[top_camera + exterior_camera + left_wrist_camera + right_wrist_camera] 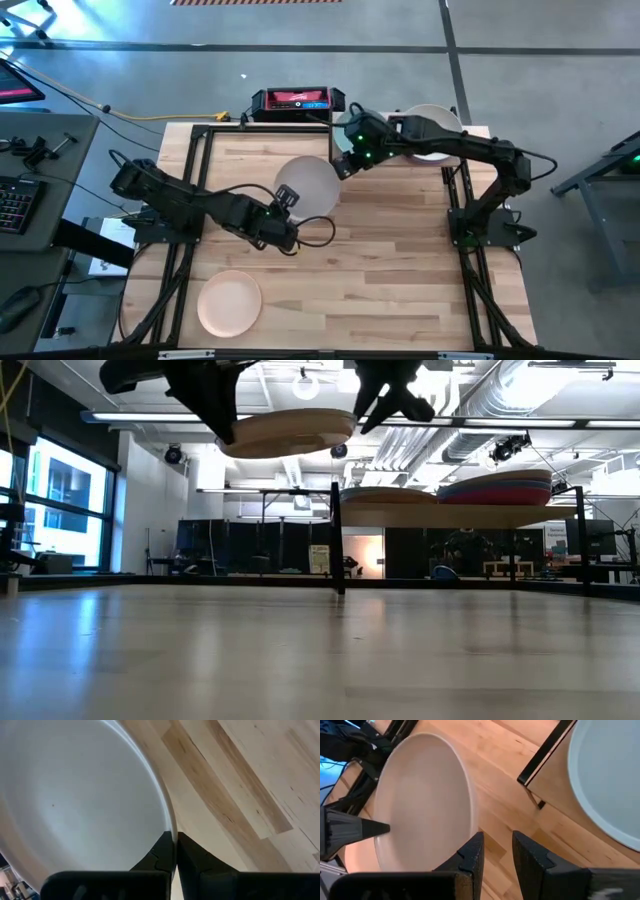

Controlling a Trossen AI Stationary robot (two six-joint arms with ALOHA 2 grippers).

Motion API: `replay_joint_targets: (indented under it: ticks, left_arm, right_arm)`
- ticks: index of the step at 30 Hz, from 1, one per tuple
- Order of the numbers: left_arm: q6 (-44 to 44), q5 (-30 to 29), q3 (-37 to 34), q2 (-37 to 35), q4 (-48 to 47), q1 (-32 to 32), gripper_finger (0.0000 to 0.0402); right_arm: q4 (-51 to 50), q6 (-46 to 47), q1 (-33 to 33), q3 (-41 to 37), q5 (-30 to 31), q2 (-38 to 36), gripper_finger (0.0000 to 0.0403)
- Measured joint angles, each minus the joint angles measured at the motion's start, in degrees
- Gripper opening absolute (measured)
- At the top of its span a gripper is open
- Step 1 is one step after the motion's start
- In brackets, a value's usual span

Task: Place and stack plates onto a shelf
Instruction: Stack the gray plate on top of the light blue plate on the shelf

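Note:
A grey-beige plate point(310, 183) hangs in the air over the middle of the table, seen edge-on in the low view point(290, 432). My left gripper point(287, 200) is shut on its near-left rim. My right gripper point(495, 850) is open at the plate's far-right rim point(470, 820), with the rim beside one finger. The shelf point(440, 512) stands at the far right. It carries a stack of coloured plates point(495, 488) and a pale plate point(610, 775). A peach-pink plate point(230, 303) lies flat on the table near the left corner. My left gripper pinches the plate's rim point(167, 822) between its two fingers, one on the upper face and one underneath. It comes from the table's left, slanting down. The plate is lifted clear and nearly level. My right gripper: I cannot tell whether a finger point(472, 852) touches the rim.
A black post of the shelf point(337, 535) stands just right of the raised plate. A red and black device point(297, 100) sits at the far edge. Bare slatted tabletop point(400, 260) stretches across the middle and near right.

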Motion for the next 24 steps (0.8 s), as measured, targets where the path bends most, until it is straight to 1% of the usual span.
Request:
replay_joint_targets:
  ticks: [5,15,20,24]
  left_arm:
    - [0.0,0.0,0.0,0.0,0.0,0.3,0.0001]
    - [0.6,0.0,0.0,0.0,0.0,0.3,0.0001]
    - [0.6,0.0,0.0,0.0,0.1,0.3,0.0001]
    - [0.6,-0.1,0.0,0.0,0.1,0.3,0.0001]
  right_arm:
    - [0.2,-0.2,1.2,0.0,0.9,1.1,0.0080]
    - [2.0,-0.6,2.5,0.0,0.8,2.5,0.0081]
    - [2.1,-0.6,2.5,0.0,0.8,2.6,0.0091]
    - [2.2,-0.6,3.0,0.1,-0.4,3.9,0.0096]
